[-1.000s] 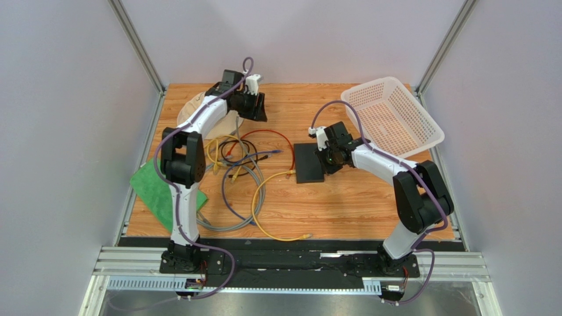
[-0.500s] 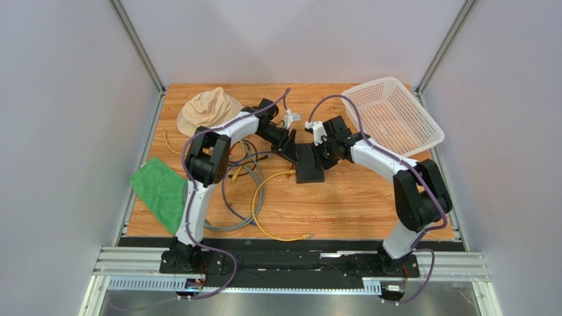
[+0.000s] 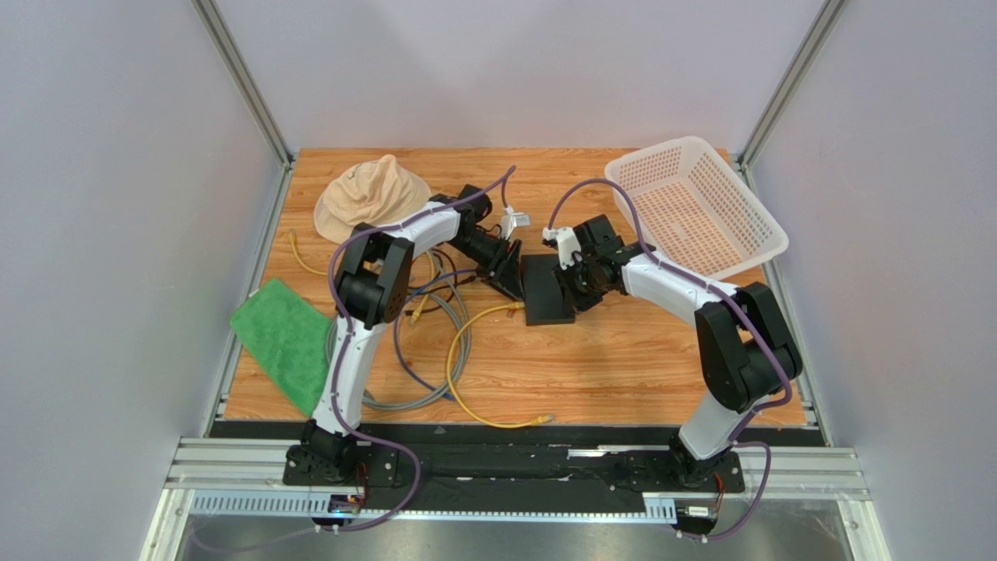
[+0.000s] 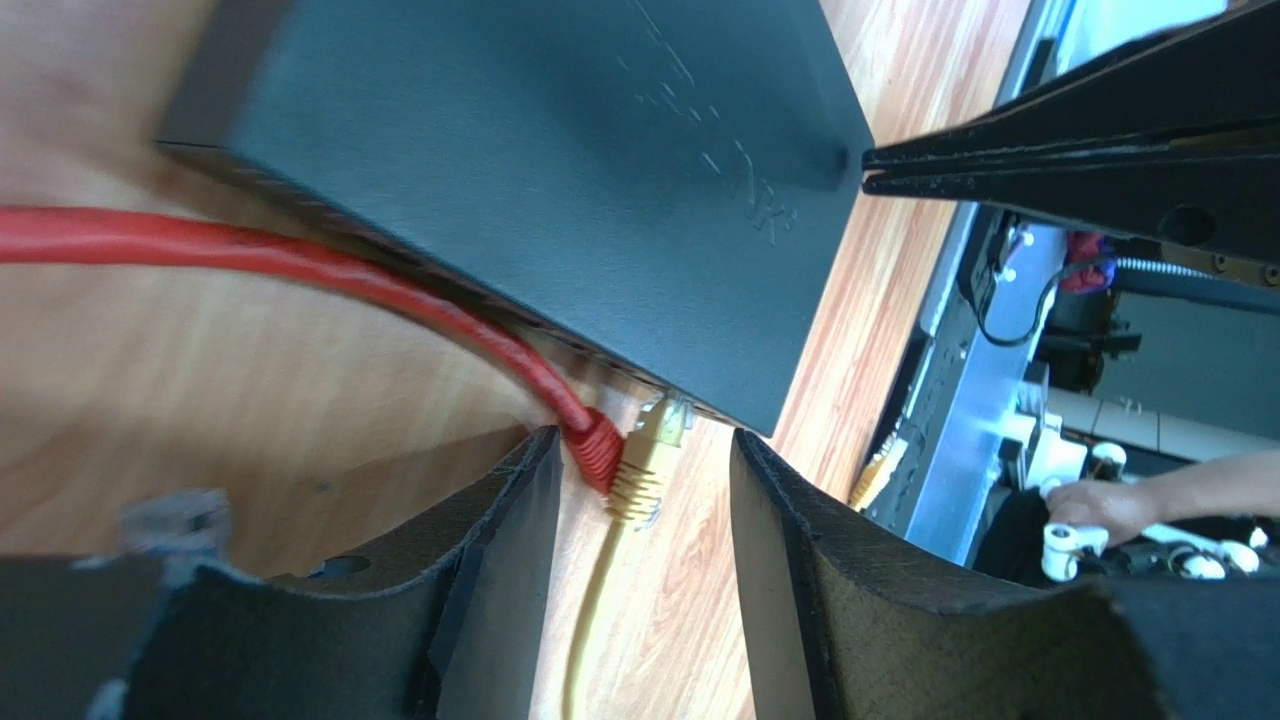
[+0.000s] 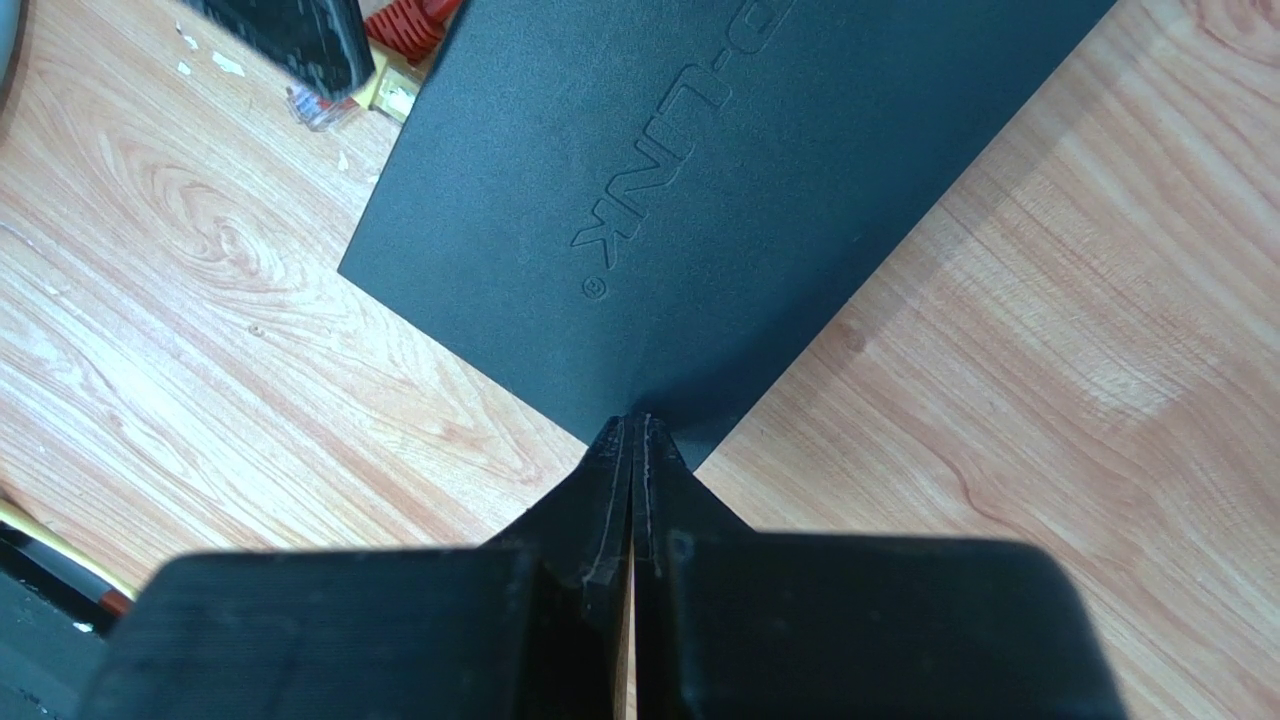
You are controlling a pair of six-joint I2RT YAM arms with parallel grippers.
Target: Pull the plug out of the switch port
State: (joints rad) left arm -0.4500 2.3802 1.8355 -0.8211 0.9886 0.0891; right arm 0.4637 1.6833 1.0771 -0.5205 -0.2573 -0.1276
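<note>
The black switch (image 3: 547, 289) lies flat in the middle of the table. A yellow plug (image 4: 646, 462) sits in a port on its left edge, and a red plug lies loose under it. My left gripper (image 3: 510, 276) is open at that edge. In the left wrist view (image 4: 646, 446) both plugs lie between its fingers (image 4: 496, 555), the red one against the left finger. My right gripper (image 3: 572, 276) is shut and empty. Its tips (image 5: 631, 431) rest on a corner of the switch (image 5: 721, 180).
A white basket (image 3: 702, 205) stands at the back right. A beige hat (image 3: 369, 193) lies at the back left and a green cloth (image 3: 281, 333) at the left edge. Loose yellow (image 3: 459, 362), grey (image 3: 410, 397) and purple (image 3: 404, 345) cables lie left of the switch.
My left arm has swung from over the hat at the back left to the switch's left edge, uncovering the hat. My right gripper has stayed shut at the switch.
</note>
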